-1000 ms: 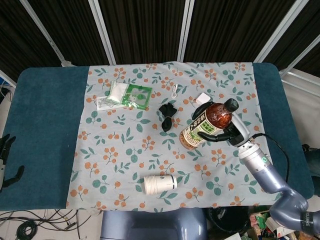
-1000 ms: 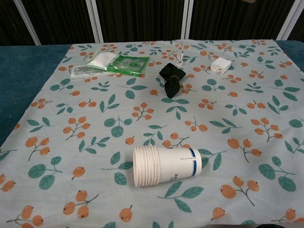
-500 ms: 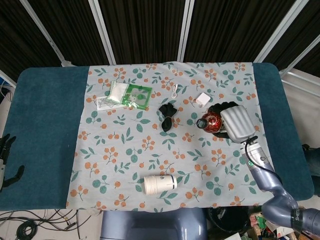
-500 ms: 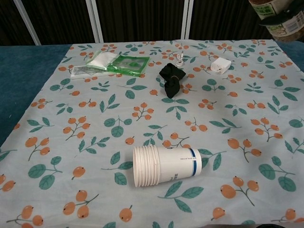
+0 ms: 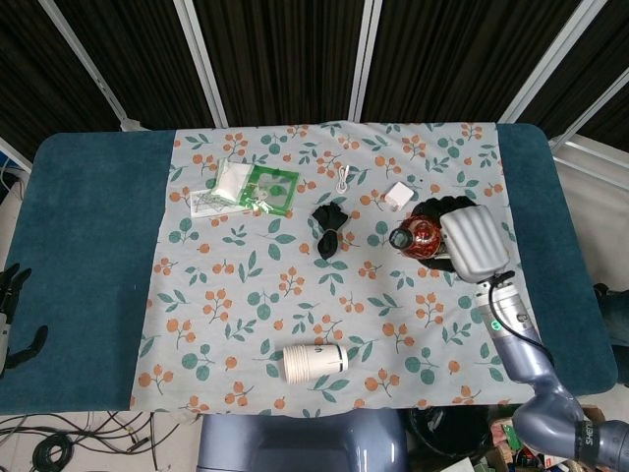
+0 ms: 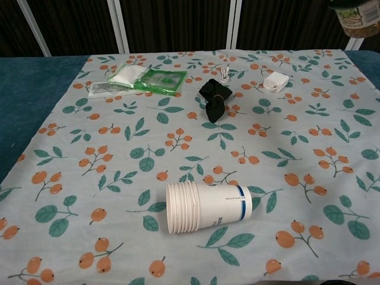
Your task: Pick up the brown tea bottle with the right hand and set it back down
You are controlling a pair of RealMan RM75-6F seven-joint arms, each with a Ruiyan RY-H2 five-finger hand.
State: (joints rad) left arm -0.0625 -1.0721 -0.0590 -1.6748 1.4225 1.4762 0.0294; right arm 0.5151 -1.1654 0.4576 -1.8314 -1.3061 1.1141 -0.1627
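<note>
The brown tea bottle (image 5: pixel 417 237) stands upright in the air, seen from above in the head view with its black cap toward the camera. My right hand (image 5: pixel 470 239) grips its side, the grey back of the hand facing up. In the chest view only the bottle's bottom and green label (image 6: pixel 356 13) show at the top right edge, well above the cloth; the hand itself is barely visible there. My left hand (image 5: pixel 12 305) hangs off the table's left edge, fingers apart, holding nothing.
On the floral cloth (image 5: pixel 256 285) lie a stack of paper cups on its side (image 5: pixel 314 361), a tied black cloth bundle (image 5: pixel 331 228), a small white box (image 5: pixel 398 195), a white cable (image 5: pixel 342 179) and green and white packets (image 5: pixel 251 186).
The bottle went from tilted on its side in my right hand to upright, and then shifted a little to the right. In the chest view its bottom rose higher.
</note>
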